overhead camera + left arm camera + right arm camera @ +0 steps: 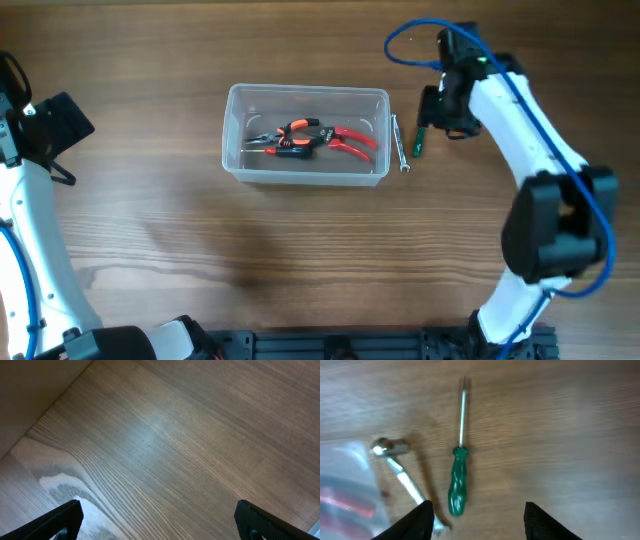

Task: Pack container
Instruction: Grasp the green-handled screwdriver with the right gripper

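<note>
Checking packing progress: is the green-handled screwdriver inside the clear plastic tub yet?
Out. The green-handled screwdriver lies flat on the wooden table, right of the clear plastic tub, beside a silver wrench.

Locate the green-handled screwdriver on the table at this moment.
In the overhead view, the green-handled screwdriver lies on the table right of the container, beside a silver wrench, with the open right gripper above it.

counter (300, 260): brown wood grain
screwdriver (459, 457): green handle, lying flat on counter
wrench (405, 480): silver, just beside screwdriver
</note>
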{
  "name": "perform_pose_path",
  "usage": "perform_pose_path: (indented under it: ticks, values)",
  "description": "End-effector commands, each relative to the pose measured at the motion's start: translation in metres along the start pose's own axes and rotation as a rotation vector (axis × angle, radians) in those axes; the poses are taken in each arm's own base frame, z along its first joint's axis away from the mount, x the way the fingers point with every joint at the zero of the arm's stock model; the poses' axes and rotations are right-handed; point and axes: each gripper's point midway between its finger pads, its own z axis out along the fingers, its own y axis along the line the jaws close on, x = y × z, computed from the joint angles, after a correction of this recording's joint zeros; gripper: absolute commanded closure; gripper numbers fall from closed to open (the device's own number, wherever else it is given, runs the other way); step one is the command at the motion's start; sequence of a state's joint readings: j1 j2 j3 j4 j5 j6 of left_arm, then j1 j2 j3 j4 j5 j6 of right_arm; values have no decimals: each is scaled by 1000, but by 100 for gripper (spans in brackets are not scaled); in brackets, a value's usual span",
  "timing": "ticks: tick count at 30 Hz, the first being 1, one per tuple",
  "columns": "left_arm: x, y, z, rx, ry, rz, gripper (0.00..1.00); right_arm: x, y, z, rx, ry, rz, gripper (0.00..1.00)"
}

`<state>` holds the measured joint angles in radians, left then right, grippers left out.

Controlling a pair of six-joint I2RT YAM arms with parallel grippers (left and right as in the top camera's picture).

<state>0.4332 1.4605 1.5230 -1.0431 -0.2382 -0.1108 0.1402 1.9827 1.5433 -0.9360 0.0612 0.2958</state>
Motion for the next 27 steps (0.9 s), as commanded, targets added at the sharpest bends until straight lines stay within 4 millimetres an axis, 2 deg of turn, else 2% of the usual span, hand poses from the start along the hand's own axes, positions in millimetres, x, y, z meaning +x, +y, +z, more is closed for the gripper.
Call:
perform_pose_path:
  ticks: [1, 3, 5, 8, 15, 17, 21, 22, 23, 25, 27]
  values:
    - [-1, 0, 1, 3, 2, -13, 0, 13, 14, 41, -59, 95, 18, 46]
    - [-1, 0, 1, 3, 2, -13, 0, 17, 18, 57, -74, 124, 18, 49]
    - [-1, 0, 1, 3, 2, -13, 0, 18, 17, 63, -70, 134, 19, 52]
    - [-1, 0, 1, 3, 2, -13, 0, 20, 17, 63, -68, 140, 23, 59]
    - [-1, 0, 1, 3, 2, -13, 0, 23, 17, 71, -64, 142, 73, 64]
    - [-1, 0, 1, 3, 2, -13, 0, 24, 16, 71, -62, 144, 73, 71]
    - [-1, 0, 1, 3, 2, -13, 0, 22, 16, 72, -63, 134, 74, 75]
    - [-1, 0, 1, 3, 2, -13, 0, 22, 16, 72, -62, 134, 77, 89]
    - [-1, 0, 1, 3, 2, -13, 0, 22, 16, 72, -62, 135, 82, 96]
    - [-1, 0, 1, 3, 2, -13, 0, 22, 15, 70, -59, 138, 81, 96]
    - [-1, 0, 1, 3, 2, -13, 0, 19, 9, 56, -32, 129, 80, 96]
